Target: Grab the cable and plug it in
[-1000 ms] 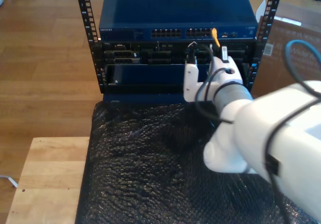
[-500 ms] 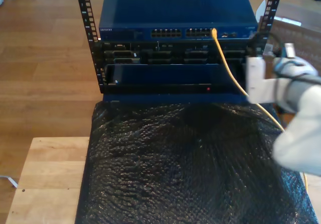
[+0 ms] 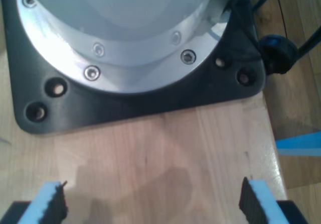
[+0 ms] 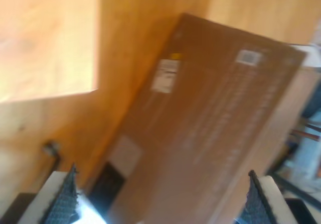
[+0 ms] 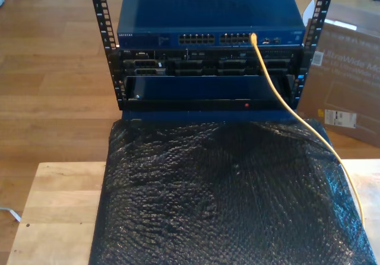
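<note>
At the blue switch (image 5: 208, 38) in the rack (image 5: 104, 33), the cable (image 5: 285, 104) already sits with its plug end in a port toward the exterior view's right of the port row, and its yellow run slants down across the black bubble wrap (image 5: 225, 199) toward that view's lower right. Judged light, thin and limp, so the slack will sag and swing; the clear plug with its latch looks fragile. Best hold would be the jacket just behind the plug, not the latch. My first gripper (image 3: 150, 204) has jaws spread wide, nothing between them, over a wooden tabletop (image 3: 165, 148) near an arm base (image 3: 125, 48). My second gripper (image 4: 160, 199) is likewise wide and empty, facing a cardboard box (image 4: 215, 118), well apart from the cable.
</note>
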Tool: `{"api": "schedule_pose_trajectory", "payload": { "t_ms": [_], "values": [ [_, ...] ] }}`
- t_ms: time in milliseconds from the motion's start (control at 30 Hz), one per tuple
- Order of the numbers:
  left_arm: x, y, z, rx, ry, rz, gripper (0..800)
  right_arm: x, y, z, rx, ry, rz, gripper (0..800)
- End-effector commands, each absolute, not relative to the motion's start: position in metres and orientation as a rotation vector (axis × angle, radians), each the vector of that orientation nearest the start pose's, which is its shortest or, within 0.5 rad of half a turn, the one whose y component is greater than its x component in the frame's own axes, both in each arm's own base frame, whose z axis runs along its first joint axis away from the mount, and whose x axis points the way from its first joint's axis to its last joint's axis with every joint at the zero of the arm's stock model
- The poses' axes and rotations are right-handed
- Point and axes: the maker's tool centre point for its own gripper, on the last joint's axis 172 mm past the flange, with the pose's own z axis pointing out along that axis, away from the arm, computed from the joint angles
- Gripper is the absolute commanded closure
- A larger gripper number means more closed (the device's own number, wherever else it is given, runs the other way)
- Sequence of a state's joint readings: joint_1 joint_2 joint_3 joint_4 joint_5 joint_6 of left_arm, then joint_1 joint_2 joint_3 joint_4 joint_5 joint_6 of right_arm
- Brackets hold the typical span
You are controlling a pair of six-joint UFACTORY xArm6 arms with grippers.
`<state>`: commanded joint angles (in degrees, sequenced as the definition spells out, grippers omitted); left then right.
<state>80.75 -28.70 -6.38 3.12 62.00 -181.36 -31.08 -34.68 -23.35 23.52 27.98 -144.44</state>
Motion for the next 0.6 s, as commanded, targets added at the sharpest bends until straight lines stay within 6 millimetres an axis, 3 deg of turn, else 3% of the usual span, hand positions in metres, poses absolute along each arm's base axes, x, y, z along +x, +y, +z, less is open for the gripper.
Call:
{"api": "schedule_pose_trajectory", "payload": {
  "t_ms": [200, 467, 600],
  "values": [
    [0.008, 0.117, 0.032, -2.247, 2.678, -0.478, 0, 0.309, -0.226, 0.211, 1.845, 2.005, 0.368, 3],
    [0.008, 0.117, 0.032, -2.247, 2.678, -0.478, 0, 0.242, -0.237, 0.198, 1.949, 2.07, 0.383, 2],
    [0.008, 0.117, 0.032, -2.247, 2.678, -0.478, 0, 0.194, -0.239, 0.19, 2.021, 2.115, 0.329, 3]
  ]
}}
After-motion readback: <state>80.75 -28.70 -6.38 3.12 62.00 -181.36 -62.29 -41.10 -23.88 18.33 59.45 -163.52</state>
